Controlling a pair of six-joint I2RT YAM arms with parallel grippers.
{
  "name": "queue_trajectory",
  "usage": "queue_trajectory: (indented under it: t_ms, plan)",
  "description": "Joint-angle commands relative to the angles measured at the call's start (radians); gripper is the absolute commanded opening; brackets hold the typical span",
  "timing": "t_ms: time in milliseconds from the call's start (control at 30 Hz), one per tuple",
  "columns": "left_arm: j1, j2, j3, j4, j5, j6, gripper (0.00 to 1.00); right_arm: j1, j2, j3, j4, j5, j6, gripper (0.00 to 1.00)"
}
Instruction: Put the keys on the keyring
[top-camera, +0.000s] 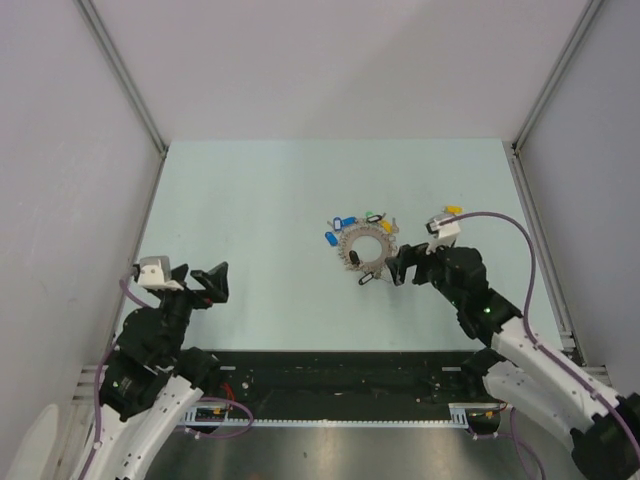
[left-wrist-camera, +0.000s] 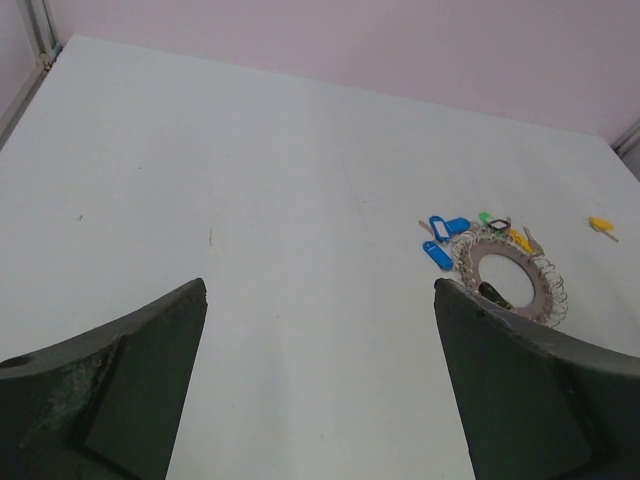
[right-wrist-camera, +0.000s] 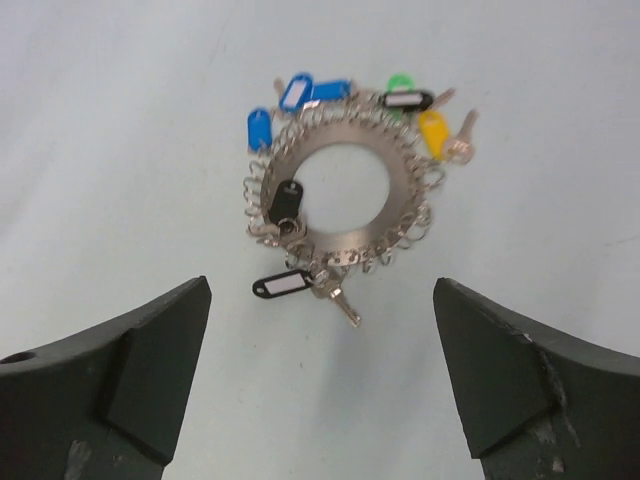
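Observation:
The keyring (top-camera: 352, 243) is a flat silver ring edged with small wire loops, lying at mid-table; it shows in the right wrist view (right-wrist-camera: 405, 205) and the left wrist view (left-wrist-camera: 546, 290). A black-tagged key (right-wrist-camera: 283, 285) lies touching its near edge (top-camera: 368, 278); I cannot tell whether it is hooked on. A yellow-tagged key (top-camera: 453, 211) lies loose to the ring's right (left-wrist-camera: 601, 225). My right gripper (right-wrist-camera: 321, 284) is open and empty well above the table, to the right of the black-tagged key (top-camera: 395, 266). My left gripper (top-camera: 214, 282) is open and empty far to the left (left-wrist-camera: 320, 284).
Blue tags (right-wrist-camera: 300, 92), a green tag (right-wrist-camera: 400, 82), a second yellow tag (right-wrist-camera: 434, 130) and further black tags (right-wrist-camera: 285, 198) sit around the ring. White walls with metal rails (top-camera: 120, 70) enclose the table on three sides.

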Motion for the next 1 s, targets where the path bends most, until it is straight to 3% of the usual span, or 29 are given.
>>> queue_trajectory:
  t_ms: [0,133,467,967]
  plan:
    - [0.006,-0.035,-0.002,0.014,-0.042,-0.03,1.0,-0.007,-0.192,0.079,-0.163,0.146,-0.006,1.0]
    - [0.006,-0.037,0.004,0.01,-0.052,-0.009,1.0,-0.008,-0.382,0.154,-0.24,0.26,-0.049,1.0]
    - [0.006,-0.075,0.002,0.002,-0.08,-0.006,1.0,-0.008,-0.602,0.212,-0.363,0.445,-0.214,1.0]
    - [0.009,-0.109,-0.002,0.01,-0.071,-0.012,1.0,-0.027,-0.694,0.185,-0.414,0.463,-0.242,1.0]
